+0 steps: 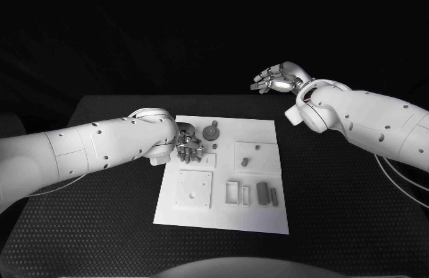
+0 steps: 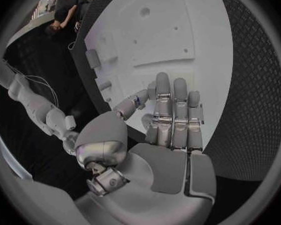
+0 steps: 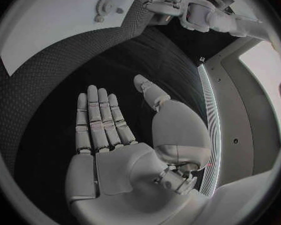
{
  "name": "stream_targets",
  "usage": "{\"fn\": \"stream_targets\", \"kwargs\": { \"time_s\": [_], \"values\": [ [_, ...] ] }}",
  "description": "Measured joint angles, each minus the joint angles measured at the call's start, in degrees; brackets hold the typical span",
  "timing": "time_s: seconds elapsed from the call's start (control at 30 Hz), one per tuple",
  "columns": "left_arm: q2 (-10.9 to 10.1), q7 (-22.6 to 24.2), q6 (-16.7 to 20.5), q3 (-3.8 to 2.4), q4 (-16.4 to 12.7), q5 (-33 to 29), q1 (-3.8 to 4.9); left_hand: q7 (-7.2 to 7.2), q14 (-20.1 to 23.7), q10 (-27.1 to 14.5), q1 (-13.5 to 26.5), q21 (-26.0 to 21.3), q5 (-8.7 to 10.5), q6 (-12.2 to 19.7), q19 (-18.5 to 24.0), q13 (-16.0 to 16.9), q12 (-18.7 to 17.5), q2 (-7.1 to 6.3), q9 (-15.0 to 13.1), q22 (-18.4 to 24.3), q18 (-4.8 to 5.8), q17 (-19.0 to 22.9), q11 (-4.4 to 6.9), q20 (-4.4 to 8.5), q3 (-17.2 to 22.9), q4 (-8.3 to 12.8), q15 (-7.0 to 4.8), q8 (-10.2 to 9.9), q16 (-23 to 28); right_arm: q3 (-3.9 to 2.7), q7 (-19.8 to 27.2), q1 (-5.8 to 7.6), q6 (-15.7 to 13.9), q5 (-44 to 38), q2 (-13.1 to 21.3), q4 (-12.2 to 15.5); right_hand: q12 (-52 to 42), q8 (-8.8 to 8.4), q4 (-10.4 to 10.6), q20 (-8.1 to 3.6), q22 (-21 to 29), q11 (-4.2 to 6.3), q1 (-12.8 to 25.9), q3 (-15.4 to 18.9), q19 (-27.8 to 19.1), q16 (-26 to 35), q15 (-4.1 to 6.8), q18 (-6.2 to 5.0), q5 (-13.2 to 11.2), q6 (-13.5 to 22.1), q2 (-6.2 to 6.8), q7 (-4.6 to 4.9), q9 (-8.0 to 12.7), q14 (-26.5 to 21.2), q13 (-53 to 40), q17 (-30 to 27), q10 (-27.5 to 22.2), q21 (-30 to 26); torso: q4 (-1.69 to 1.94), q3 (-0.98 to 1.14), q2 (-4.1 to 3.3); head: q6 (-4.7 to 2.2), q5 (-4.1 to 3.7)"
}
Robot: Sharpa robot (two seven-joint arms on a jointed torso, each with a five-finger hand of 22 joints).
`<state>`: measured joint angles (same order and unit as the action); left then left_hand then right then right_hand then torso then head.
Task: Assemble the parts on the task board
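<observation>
Flat white rectangular task board point(image 1: 259, 216) mid-table, small grey parts point(image 1: 263, 192) lying on it. Left silver hand point(image 1: 187, 146) low over its upper-left area; wrist view: fingers point(image 2: 172, 110) curled loosely, grasp unclear. Right silver hand point(image 3: 115, 150) raised beyond the board, splayed, holding nothing.

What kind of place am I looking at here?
Probably a robotics lab or test bench: a black table carries a white task board with small grey parts, and the left hand hovers over it.
</observation>
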<state>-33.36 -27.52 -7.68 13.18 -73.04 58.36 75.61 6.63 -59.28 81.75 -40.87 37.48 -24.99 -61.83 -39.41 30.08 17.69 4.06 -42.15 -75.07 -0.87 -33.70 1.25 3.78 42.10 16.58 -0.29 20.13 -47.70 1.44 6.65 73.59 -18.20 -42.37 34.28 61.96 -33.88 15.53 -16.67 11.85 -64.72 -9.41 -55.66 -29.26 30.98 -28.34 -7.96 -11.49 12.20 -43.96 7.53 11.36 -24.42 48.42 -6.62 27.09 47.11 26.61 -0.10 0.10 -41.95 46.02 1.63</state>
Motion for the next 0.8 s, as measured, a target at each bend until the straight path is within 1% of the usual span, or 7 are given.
{"fn": "stream_targets", "kwargs": {
  "time_s": [0.27,0.6,0.73,0.8],
  "values": [
    [0.07,-0.05,-0.05,-0.01,0.04,0.51,-0.07,0.0,0.0,0.12,0.0,0.03,1.22,0.0,0.0,0.01,0.0,-0.01,-0.22,-0.01,0.0,0.17,0.11,0.0,0.22,-0.23,0.0,-0.2,0.0,0.0,-0.01,0.0,0.0,0.0,0.03,0.03,0.0,0.0,0.0,0.0,-0.05,0.0,0.0,0.0,0.0,0.0,0.0,0.01,0.0,0.0,0.0,0.0,0.0,0.0,0.07,-0.05,0.0,0.0,-0.04,0.03,0.0,0.04,-0.02],
    [0.35,-0.13,-0.14,-0.08,0.15,1.87,-0.27,0.11,0.0,0.23,0.09,0.46,1.33,-0.16,-0.01,0.01,0.0,-0.09,-0.48,-0.01,0.0,0.2,0.2,0.0,0.16,-0.29,0.0,-0.21,-0.22,0.0,-0.01,0.0,0.02,0.0,0.06,0.27,0.0,0.0,0.16,0.0,-0.1,0.0,0.0,0.16,0.01,0.0,0.0,0.0,0.0,0.0,0.0,0.0,0.05,0.0,0.13,-0.11,0.0,0.0,-0.03,0.03,0.0,0.11,-0.07],
    [0.41,-0.13,-0.17,-0.11,0.04,2.8,-0.37,0.09,0.0,0.24,0.17,0.68,1.72,-0.31,-0.02,0.0,0.0,-0.18,-0.46,-0.01,0.0,0.23,0.19,0.0,-0.01,-0.45,0.0,-0.29,-0.22,0.0,-0.01,0.0,0.03,0.0,0.08,0.29,0.0,0.0,0.16,0.0,-0.1,0.01,0.0,0.16,0.01,0.0,0.0,0.01,0.0,0.0,0.0,0.0,0.05,0.0,0.19,-0.11,0.01,0.0,-0.03,0.03,0.0,0.12,-0.08],
    [0.44,-0.13,-0.2,-0.12,0.02,3.12,-0.4,0.04,0.0,0.25,0.24,0.87,1.76,-0.37,-0.02,0.0,0.0,-0.24,-0.41,-0.01,0.0,0.23,0.18,0.0,0.08,-0.56,0.0,-0.38,-0.22,0.0,-0.02,0.0,0.03,0.0,0.11,0.29,0.0,0.0,0.16,0.0,-0.1,0.21,0.0,0.16,0.0,0.0,0.0,0.0,0.0,0.0,0.0,0.0,0.05,0.0,0.19,-0.11,0.21,0.0,-0.04,0.03,0.0,0.12,-0.1]
  ]
}}
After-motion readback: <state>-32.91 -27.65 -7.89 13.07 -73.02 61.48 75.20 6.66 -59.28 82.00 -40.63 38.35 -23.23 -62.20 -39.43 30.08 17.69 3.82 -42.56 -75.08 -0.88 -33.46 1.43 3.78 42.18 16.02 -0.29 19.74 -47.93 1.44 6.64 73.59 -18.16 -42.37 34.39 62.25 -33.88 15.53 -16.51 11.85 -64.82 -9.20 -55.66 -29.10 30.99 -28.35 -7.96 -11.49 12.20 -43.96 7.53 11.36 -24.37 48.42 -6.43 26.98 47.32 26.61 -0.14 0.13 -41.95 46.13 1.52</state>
